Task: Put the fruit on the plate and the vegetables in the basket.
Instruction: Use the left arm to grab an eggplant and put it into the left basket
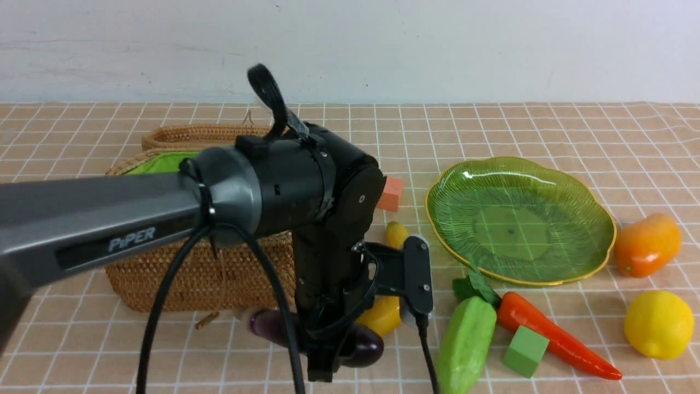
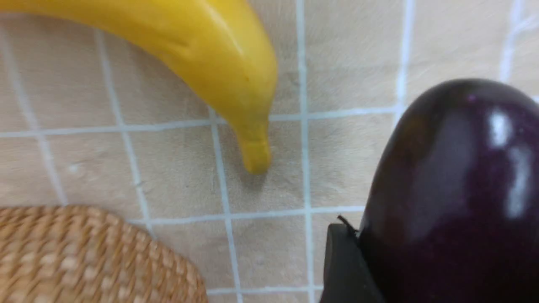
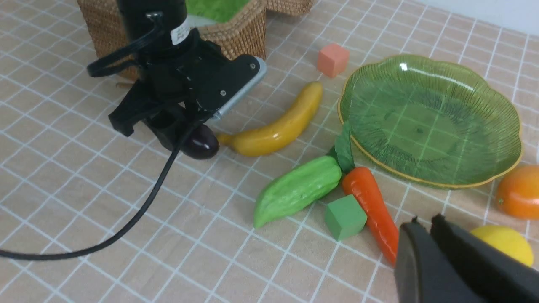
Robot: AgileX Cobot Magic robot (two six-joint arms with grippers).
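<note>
While the eggplant [image 1: 365, 346] is slightly above the surface [image 1: 547, 131] just in front of the basket [image 1: 164, 284], near the banana [image 3: 273, 128], the left claw [image 3: 191, 141] is grasping it from above. The right claw [image 3: 426, 229] is hovering clenched near the lemon [image 3: 505, 246].

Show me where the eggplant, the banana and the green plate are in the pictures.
eggplant [image 2: 454, 189], left wrist view, on its glossy rounded body.
banana [image 3: 276, 128], right wrist view, on the middle of its curve.
plate [image 1: 514, 224], front view, on its bare ribbed centre.
</note>
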